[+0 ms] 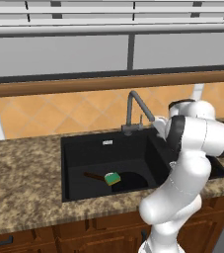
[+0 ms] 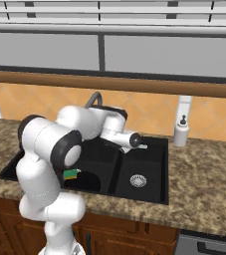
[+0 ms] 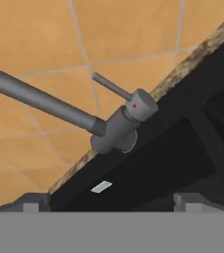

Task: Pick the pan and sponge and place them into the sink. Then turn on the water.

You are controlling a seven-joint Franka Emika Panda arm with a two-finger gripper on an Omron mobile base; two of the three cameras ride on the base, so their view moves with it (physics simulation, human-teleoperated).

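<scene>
Two dark fingertips rise at the bottom of the hand view, set far apart with nothing between them, so the pincer is released and empty. Just ahead of it stands the faucet, with its thin lever sticking out from a round knob that has a small red dot. The grey spout runs away to one side of the pincer, across the orange tile wall.

Behind and below the pincer, in the left basin of the sink, lies the pan; its brown handle points away from the arm. The sponge, green over yellow, rests on the pan where the handle meets it. No stream of water comes from the spout.

So I judge that the two placing steps are finished and the step in hand is turning on the water. The pincer is near the lever but apart from it. The next move, I think, asks for a short advance so that one finger meets the lever, and then a sideways push to swing it. A soap dispenser stands on the granite counter, well apart from the pincer.
</scene>
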